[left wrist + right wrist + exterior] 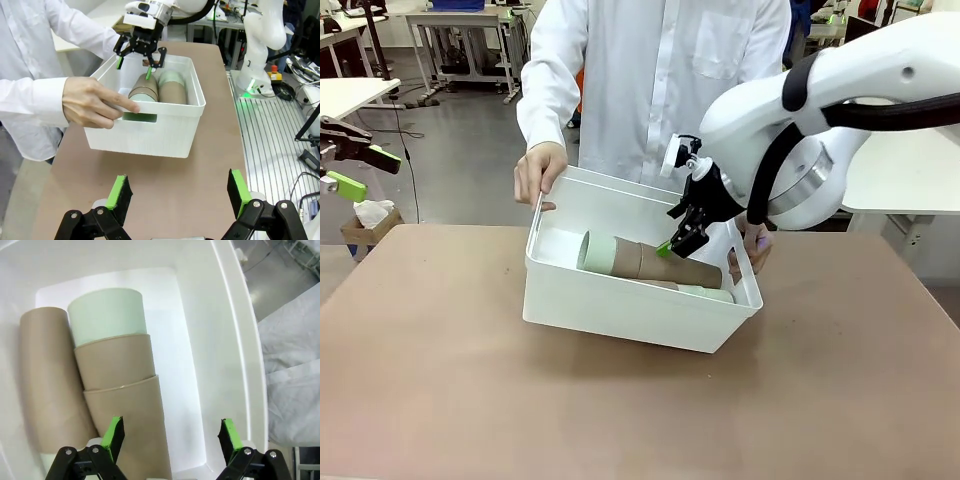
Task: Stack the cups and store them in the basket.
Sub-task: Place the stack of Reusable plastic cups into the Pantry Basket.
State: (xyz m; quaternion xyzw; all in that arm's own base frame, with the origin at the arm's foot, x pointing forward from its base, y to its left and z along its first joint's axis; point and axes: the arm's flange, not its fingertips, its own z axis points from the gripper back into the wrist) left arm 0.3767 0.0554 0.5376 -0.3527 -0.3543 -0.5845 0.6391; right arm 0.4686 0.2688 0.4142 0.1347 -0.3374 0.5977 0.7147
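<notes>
The white basket [620, 305] stands tilted on the brown table, and a person's hands [540, 172] hold its two short ends. Two nested stacks of cups lie on their sides in it. One stack shows a mint green cup [107, 312] set into brown cups [117, 362]; beside it lies a brown cup [42, 375]. My right gripper [682, 238] hangs open just over the stack with nothing between its fingers [114, 434]. In the left wrist view the cups [145, 92] lie under that right gripper [142, 52]. My left gripper [178, 192] is open and empty, well back from the basket [165, 135].
In the front view my left gripper [365, 172] is at the far left edge, off the table. A hand [92, 102] grips the basket's near handle slot. The other hand [757, 245] is at the far end, behind my right gripper. Bare tabletop [470, 380] surrounds the basket.
</notes>
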